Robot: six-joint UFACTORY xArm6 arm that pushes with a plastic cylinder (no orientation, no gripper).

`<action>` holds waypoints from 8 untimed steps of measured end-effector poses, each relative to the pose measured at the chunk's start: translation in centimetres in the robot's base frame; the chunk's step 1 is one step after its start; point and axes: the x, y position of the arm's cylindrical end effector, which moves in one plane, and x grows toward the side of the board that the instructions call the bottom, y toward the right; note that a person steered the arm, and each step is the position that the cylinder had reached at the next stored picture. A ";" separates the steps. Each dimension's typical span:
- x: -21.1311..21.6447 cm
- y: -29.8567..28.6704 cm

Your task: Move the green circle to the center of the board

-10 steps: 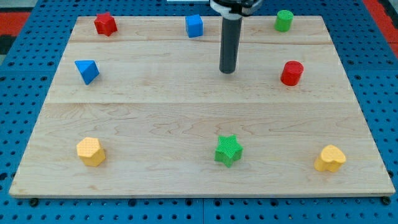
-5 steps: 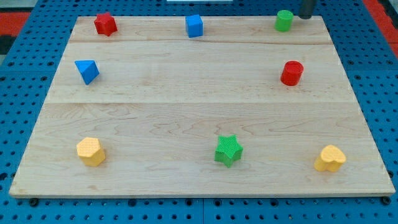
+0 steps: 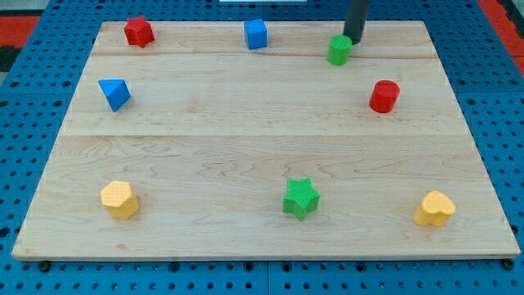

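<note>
The green circle [image 3: 340, 50] was a small bright-green cylinder, standing upright near the view's top edge of the wooden board [image 3: 246, 123], right of centre. My tip [image 3: 354, 40] sat right against its upper-right side, touching or as good as touching; it was a plain dark rod with nothing to open or close, and it held nothing. The blue cube [image 3: 256, 34] lay to the circle's left along the top, the red star [image 3: 139, 31] farther left in the corner. The red cylinder [image 3: 384, 96] stood below and right of the circle. The green star [image 3: 300, 197] was well apart, near the view's bottom.
</note>
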 end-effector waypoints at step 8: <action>11.2 -5.9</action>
